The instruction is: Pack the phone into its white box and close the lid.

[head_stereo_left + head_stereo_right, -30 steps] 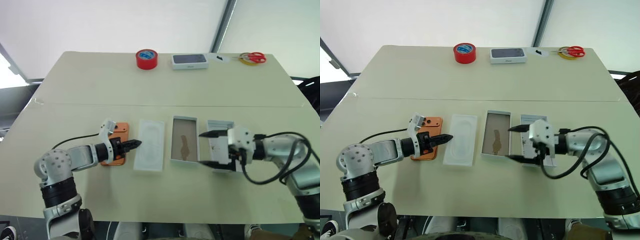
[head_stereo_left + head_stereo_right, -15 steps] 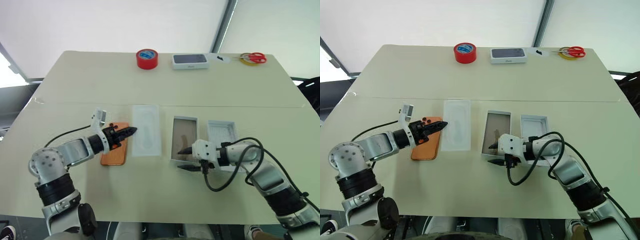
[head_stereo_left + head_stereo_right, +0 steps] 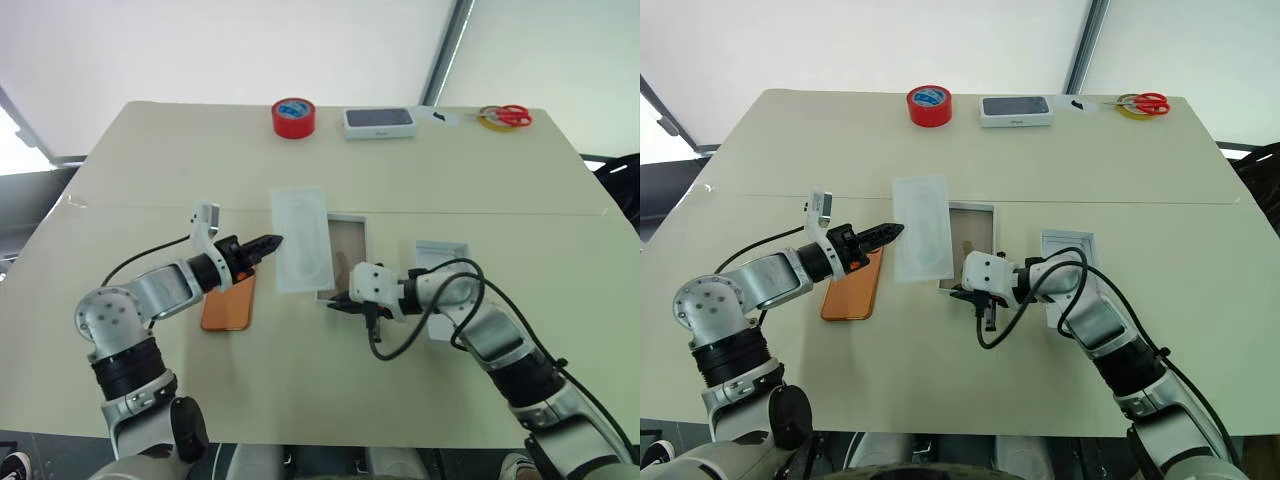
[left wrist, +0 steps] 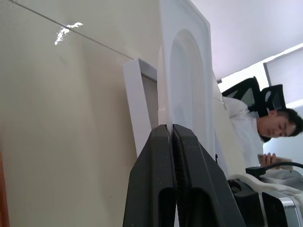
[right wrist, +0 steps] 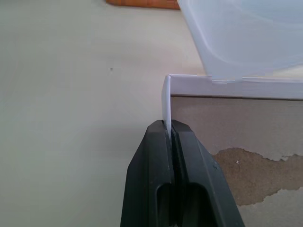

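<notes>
The orange phone [image 3: 228, 303] lies flat on the table at the left. Above and to its right, my left gripper [image 3: 272, 241] is shut on the edge of a round-cornered moulded white insert tray [image 3: 301, 240], held raised and tilted over the left side of the white box [image 3: 349, 240]. My right gripper [image 3: 333, 303] is shut on the box's near wall at its left corner [image 5: 166, 101]. The box's brownish floor [image 5: 246, 137] shows. The lid [image 3: 441, 258] lies to the right, partly behind my right arm.
At the far edge of the table lie a red tape roll [image 3: 293, 117], a white slab with a dark top [image 3: 380, 121] and red-handled scissors [image 3: 508, 116]. A person [image 4: 258, 127] sits beyond the table in the left wrist view.
My right gripper swung left to the box's near corner and shut on its wall; the box shifted left and away. My left gripper lifted the insert tray off the table and over the box.
</notes>
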### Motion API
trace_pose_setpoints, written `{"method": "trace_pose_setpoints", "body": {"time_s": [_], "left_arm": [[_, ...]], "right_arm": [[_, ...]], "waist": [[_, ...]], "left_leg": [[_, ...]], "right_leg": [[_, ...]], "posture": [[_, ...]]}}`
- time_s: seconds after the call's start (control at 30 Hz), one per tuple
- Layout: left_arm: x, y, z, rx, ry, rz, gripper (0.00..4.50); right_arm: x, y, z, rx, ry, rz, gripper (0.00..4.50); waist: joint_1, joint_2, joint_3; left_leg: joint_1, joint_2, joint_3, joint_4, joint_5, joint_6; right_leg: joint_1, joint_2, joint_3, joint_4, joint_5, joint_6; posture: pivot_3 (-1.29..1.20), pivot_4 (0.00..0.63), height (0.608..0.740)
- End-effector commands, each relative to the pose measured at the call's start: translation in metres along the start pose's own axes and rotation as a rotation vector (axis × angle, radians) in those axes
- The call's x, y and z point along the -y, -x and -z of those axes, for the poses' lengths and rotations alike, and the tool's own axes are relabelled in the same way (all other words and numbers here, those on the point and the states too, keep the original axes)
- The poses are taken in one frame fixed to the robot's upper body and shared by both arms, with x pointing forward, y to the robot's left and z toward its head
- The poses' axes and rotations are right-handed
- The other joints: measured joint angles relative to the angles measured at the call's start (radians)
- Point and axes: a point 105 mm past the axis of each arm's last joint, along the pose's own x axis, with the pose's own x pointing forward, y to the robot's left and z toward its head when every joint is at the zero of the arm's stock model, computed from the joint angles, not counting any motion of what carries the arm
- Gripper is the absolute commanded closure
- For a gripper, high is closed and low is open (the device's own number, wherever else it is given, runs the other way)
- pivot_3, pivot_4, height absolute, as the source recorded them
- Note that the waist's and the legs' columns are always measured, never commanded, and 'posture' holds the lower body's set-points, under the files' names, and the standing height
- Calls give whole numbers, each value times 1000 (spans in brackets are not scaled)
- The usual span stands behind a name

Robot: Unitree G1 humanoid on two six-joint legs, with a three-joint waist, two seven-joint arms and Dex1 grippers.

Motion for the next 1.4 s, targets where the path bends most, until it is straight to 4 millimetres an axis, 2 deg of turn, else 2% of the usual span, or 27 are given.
{"method": "trace_pose_setpoints", "body": {"time_s": [0.03, 0.17, 0.33, 0.47, 0.6, 0.83, 0.93, 1.07, 1.17, 1.3, 1.4], "left_arm": [[12, -7, -6, 21, -34, 39, 4500], [15, -14, -3, 6, -33, 58, 4500], [18, -23, 0, -13, -41, 69, 4500], [18, -37, 9, -32, -16, 65, 4500], [16, -47, 15, -46, -2, 61, 4500], [16, -53, 21, -102, -14, 66, 4500], [17, -54, 21, -113, -17, 82, 3536], [18, -56, 23, -138, -62, 58, 1542], [20, -52, 18, -124, -95, 64, 1542], [27, -41, 7, -85, -165, 91, 1542], [31, -29, -2, -27, -274, 93, 1486]], "right_arm": [[-5, 3, -11, 27, 18, -27, 3572], [2, 14, -15, 49, 14, 14, 1471], [19, 46, -5, 16, 2, 81, 1471], [41, 82, 14, -20, -31, 196, 1471], [52, 92, 26, -43, -35, 260, 1471], [65, 98, 31, -34, -38, 341, 1471], [71, 100, 27, 5, -60, 376, 1402], [75, 98, 25, 22, -59, 392, 1402], [76, 93, 22, 44, -57, 401, 1402], [78, 84, 5, 124, -55, 397, 1402], [80, 76, -8, 172, -44, 395, 2342]], "waist": [[0, 0, 0], [-5, 0, 0], [-1, 0, 0], [-2, 0, 0], [-5, -1, 0], [-4, 0, 0], [-3, -1, 0], [-3, -1, 0], [-5, -1, 0], [-6, 0, 1], [-8, 0, 1]], "left_leg": [[0, 0, 0, 0, 0, 0], [0, 0, 0, 0, 0, 0], [0, 0, 0, -1, 0, 0], [0, 0, 0, -1, 0, 0], [0, 0, 0, -1, 0, 0], [0, 0, 0, -1, 0, 0], [0, 0, 0, -1, 0, 0], [0, 0, 0, -1, 0, 0], [0, 0, 0, -1, 0, 0], [0, 1, 0, -1, 0, 0], [0, 1, 0, -1, 0, 0]], "right_leg": [[0, 0, 0, 0, 0, 0], [0, 0, 0, 0, 0, 0], [0, 0, 0, 0, 0, 0], [0, 0, 0, -1, 0, 0], [0, 0, 0, -1, 0, 0], [0, 1, 0, -1, 0, 0], [0, 1, 0, -1, 0, 0], [0, 1, 0, -1, 0, 0], [0, 1, 0, -1, 0, 0], [-1, 1, 0, -1, 0, 0], [-1, 1, 0, -1, 0, 0]], "posture": [[0, 150, 738], [0, 150, 738], [0, 150, 738], [0, 150, 738], [0, 150, 738], [0, 150, 738], [0, 150, 738], [0, 150, 738], [0, 150, 738], [0, 150, 738], [0, 150, 738]]}}
